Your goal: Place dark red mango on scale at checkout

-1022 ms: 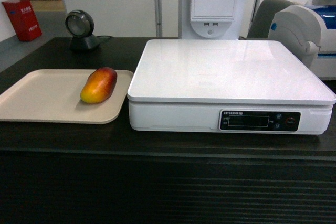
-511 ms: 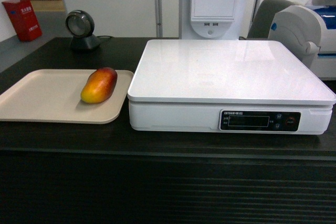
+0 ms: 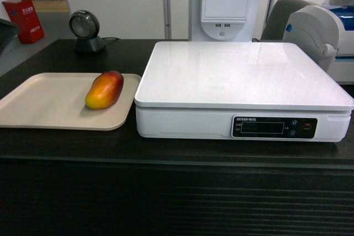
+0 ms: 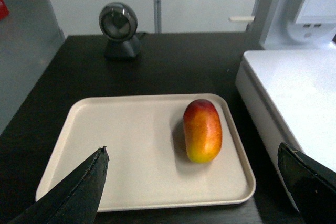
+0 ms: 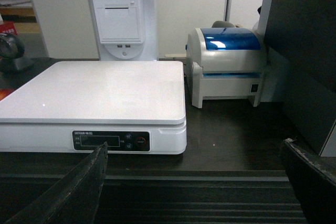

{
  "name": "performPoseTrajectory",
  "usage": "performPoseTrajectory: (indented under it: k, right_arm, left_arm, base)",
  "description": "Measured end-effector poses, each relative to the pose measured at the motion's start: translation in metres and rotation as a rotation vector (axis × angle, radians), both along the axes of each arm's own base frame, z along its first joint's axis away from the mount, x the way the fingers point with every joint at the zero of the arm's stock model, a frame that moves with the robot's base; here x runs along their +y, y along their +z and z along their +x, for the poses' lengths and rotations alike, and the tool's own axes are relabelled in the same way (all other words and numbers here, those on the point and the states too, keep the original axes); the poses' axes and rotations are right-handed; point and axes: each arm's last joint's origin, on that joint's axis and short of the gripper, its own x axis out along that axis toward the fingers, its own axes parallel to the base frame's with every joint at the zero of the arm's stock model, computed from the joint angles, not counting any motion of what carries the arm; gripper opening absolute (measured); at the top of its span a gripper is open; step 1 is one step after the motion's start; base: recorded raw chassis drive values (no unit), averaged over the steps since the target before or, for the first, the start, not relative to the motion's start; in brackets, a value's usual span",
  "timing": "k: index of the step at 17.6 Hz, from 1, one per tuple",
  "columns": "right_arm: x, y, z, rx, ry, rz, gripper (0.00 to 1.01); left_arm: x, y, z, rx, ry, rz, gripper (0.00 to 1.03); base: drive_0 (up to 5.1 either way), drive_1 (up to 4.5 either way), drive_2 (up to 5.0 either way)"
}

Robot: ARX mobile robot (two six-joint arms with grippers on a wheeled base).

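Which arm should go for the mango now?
Left. Its open gripper already looks down on the dark red mango on the beige tray; the right gripper faces the scale.

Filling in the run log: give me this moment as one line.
mango: on tray | scale: bare | left gripper: open, facing tray | right gripper: open, facing scale | stage: pre-grasp

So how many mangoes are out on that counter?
1. The dark red mango lies on the right part of the beige tray, left of the white scale. No others show, though the views cut off the counter's ends.
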Motion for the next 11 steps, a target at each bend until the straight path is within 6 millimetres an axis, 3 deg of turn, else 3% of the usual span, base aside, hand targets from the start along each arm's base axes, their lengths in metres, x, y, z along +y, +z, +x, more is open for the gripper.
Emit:
performPoseTrajectory:
  k: [5, 6, 7, 8, 9, 11]
  right_arm:
    - [0.000, 0.000, 0.000, 0.000, 0.000, 0.000, 0.98]
    - [0.000, 0.000, 0.000, 0.000, 0.000, 0.000, 0.98]
    - [0.000, 0.000, 0.000, 0.000, 0.000, 0.000, 0.98]
    - [0.000, 0.000, 0.000, 0.000, 0.000, 0.000, 0.98]
    - [0.000, 0.000, 0.000, 0.000, 0.000, 0.000, 0.98]
    - [0.000, 0.000, 0.000, 0.000, 0.000, 0.000, 0.98]
  left_arm:
    - [0.003, -0.017, 0.089, 0.131, -0.089, -0.002, 0.98]
    - [0.002, -0.017, 0.112, 0.154, -0.107, -0.002, 0.98]
    - [0.002, -0.021, 0.151, 0.231, -0.124, -0.008, 0.98]
    - [0.002, -0.036, 0.183, 0.339, -0.144, -0.004, 0.98]
    - [-0.003, -0.049, 0.200, 0.407, -0.159, -0.005, 0.98]
    - [-0.018, -0.057, 0.211, 0.449, -0.195, 0.020, 0.98]
  base:
    - [0.0, 0.00, 0.0]
    - [0.0, 0.00, 0.0]
    - [0.0, 0.00, 0.0]
    - [0.0, 0.00, 0.0]
    - [0.0, 0.00, 0.0]
    - [0.0, 0.00, 0.0]
